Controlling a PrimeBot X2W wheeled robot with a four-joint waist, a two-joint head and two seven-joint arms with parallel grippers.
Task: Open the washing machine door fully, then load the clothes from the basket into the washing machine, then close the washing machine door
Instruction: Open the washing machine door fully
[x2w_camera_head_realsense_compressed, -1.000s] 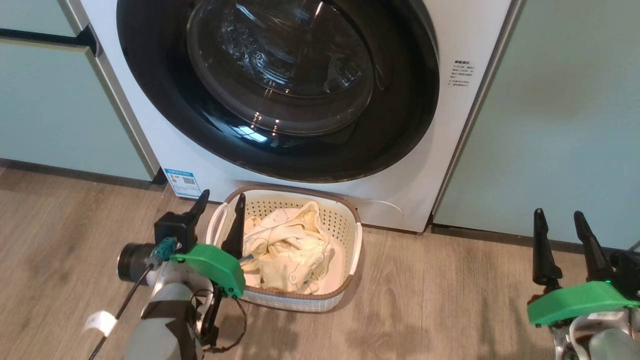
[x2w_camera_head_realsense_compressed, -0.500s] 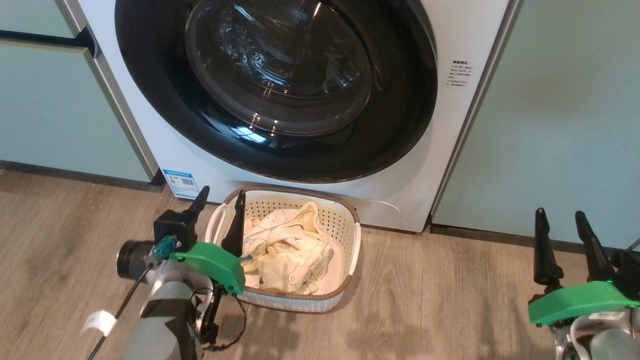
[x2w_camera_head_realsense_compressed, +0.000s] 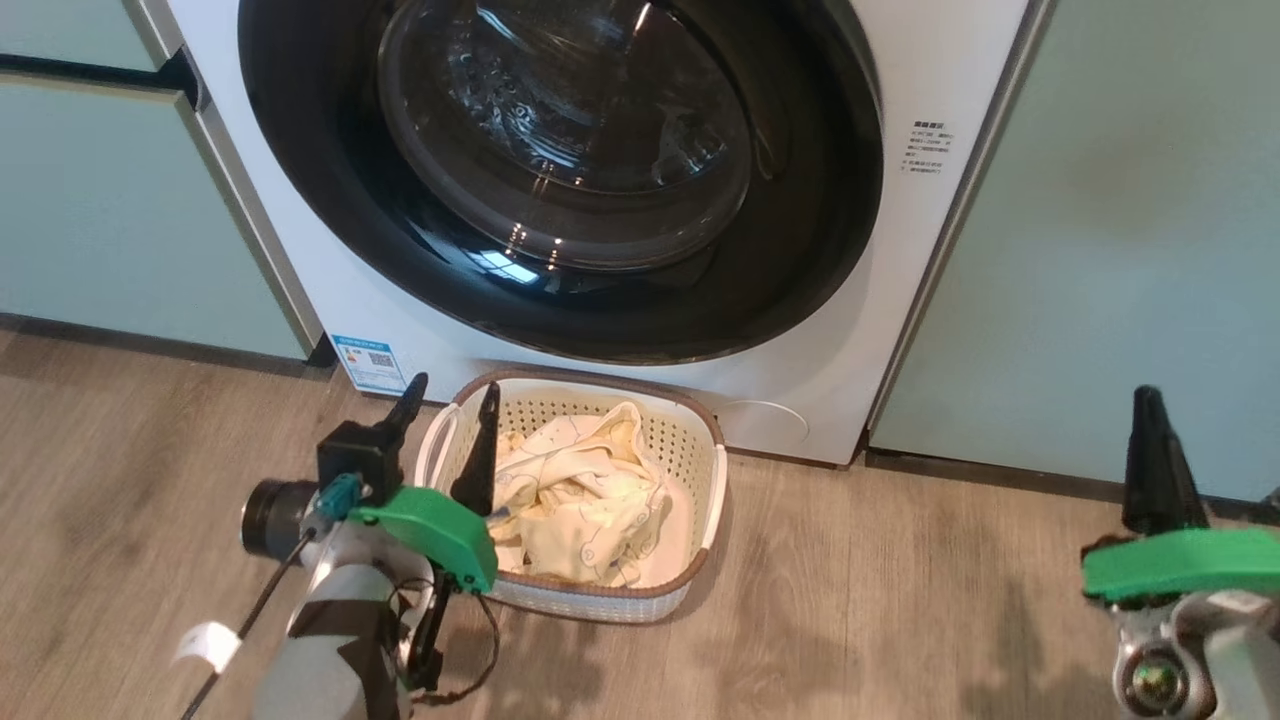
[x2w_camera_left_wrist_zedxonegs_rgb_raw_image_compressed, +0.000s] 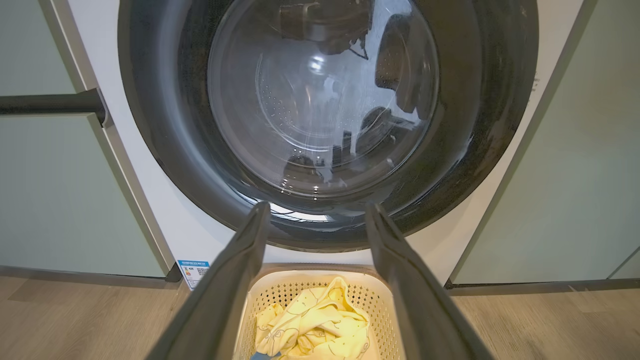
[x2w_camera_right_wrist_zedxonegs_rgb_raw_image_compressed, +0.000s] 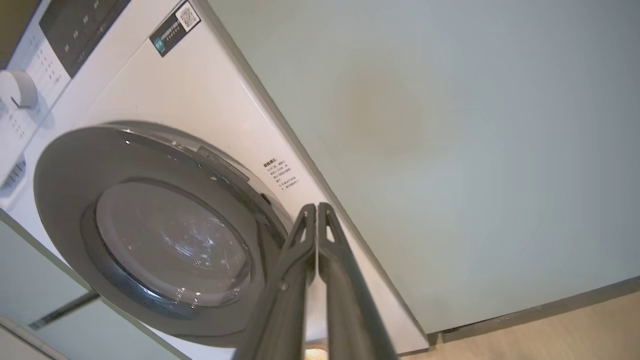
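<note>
Right fingers (x2w_camera_head_realsense_compressed: 1155, 470) have pressed together; left fingers (x2w_camera_head_realsense_compressed: 480, 450) stay spread near the basket (x2w_camera_head_realsense_compressed: 672, 435).

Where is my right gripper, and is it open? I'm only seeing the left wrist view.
Observer: The right gripper is shut and empty, with its fingers pointing toward the right rim of the washing machine door.
Operator: Is it touching the door?
Observer: No. In the head view it stands low at the right, in front of the pale green cabinet, apart from the washing machine.
Operator: Is the door ajar at all?
Observer: No. The right wrist view catches it from the side, and it lies flat against the machine's front, closed.
</note>
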